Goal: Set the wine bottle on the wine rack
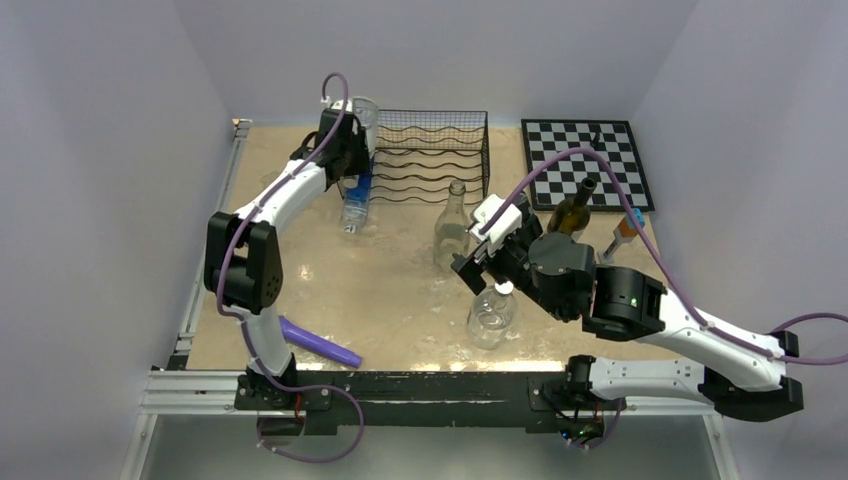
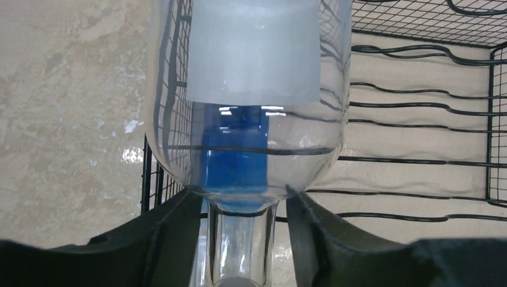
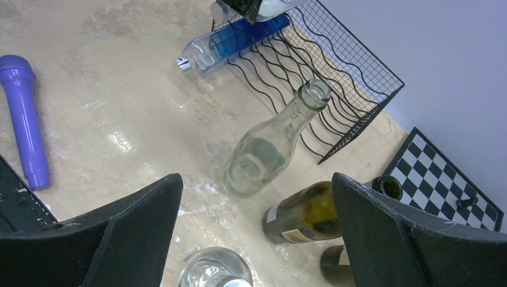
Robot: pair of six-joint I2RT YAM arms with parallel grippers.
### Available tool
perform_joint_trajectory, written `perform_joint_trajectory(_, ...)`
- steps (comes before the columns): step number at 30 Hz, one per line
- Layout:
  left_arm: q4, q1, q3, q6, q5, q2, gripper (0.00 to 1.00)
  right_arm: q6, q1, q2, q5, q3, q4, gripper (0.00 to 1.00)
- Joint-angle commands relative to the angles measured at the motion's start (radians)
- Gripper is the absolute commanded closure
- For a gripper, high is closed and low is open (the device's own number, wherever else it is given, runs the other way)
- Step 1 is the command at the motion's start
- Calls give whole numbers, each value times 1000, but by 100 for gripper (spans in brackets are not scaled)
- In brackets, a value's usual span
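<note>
The left gripper (image 2: 248,206) had let go of the neck of the wine bottle (image 2: 251,54) at the left end of the wine rack (image 1: 430,155).

Its fingers (image 2: 173,227) were opening on both sides of the neck just below the shoulder. The clear body with its frosted label pointed away from the wrist, up off the bench (image 1: 400,290) by the rack's left mesh wall; whether glass touched wire could not be told. A blue bottle (image 1: 355,200) lay in the rack's lower tier against that same wall. The right gripper (image 3: 257,179) hung with its jaws spread wide and nothing between them, above an upright clear bottle (image 1: 452,225), near a green bottle (image 1: 572,212). A chessboard (image 1: 590,160) lay to the rack's right, and a purple torch (image 1: 320,343) near the left arm's base.
</note>
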Motion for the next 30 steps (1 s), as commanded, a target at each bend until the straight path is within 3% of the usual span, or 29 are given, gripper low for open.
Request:
perform_joint_trajectory(1,222,21,0,-18,-90,-64,30,6,-13,-10,-40,38,15,1)
perform_joint_trajectory(3,220,20,-14,-2,-88,-82,16,2,-17,-7,-50,43,16,1)
perform_joint_trajectory(7,182,20,-6,30,-80,-108,1,-5,-20,7,-57,60,17,1)
perform_joint_trajectory(14,103,20,7,50,-100,-215,1,18,-22,28,-51,98,-6,1)
perform_joint_trajectory(22,9,65,47,111,-269,-369,1,147,-45,64,29,163,-117,1)
perform_joint_trajectory(25,-32,111,52,110,-191,-426,1,229,-66,55,17,176,-148,1)
perform_joint_trajectory(30,-166,151,111,177,157,-480,1,433,-157,29,-14,196,-226,2)
